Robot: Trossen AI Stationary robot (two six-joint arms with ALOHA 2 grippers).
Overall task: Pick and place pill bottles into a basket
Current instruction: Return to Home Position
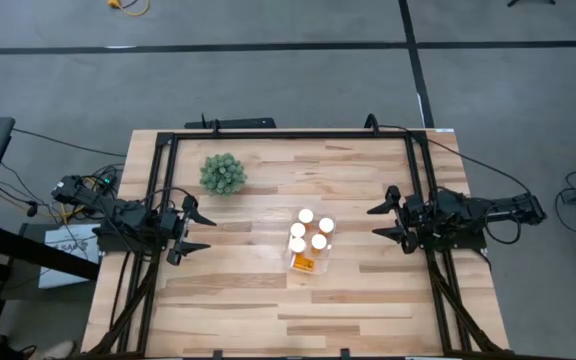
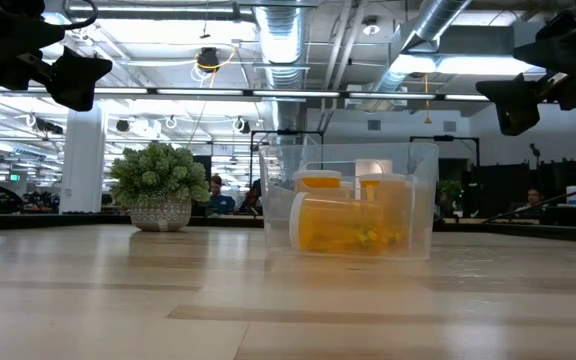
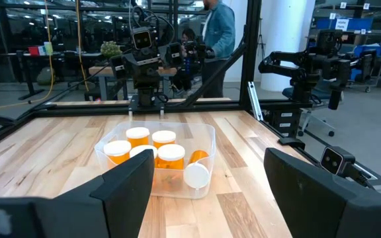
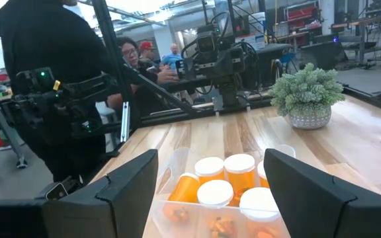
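The clear plastic basket (image 1: pixel 309 241) stands on the table's middle and holds several orange pill bottles (image 1: pixel 306 216) with white caps; most stand upright, and one lies on its side at the near end (image 1: pixel 303 264). They also show in the low view (image 2: pixel 348 213), the left wrist view (image 3: pixel 159 156) and the right wrist view (image 4: pixel 225 192). My left gripper (image 1: pixel 200 232) is open and empty at the table's left, above the wood. My right gripper (image 1: pixel 381 222) is open and empty at the table's right.
A green spiky ball-shaped plant (image 1: pixel 223 174) in a small pot stands at the far left of the table. A black frame (image 1: pixel 288 134) runs round the table's edges. People stand beyond the table in the wrist views (image 4: pixel 51 79).
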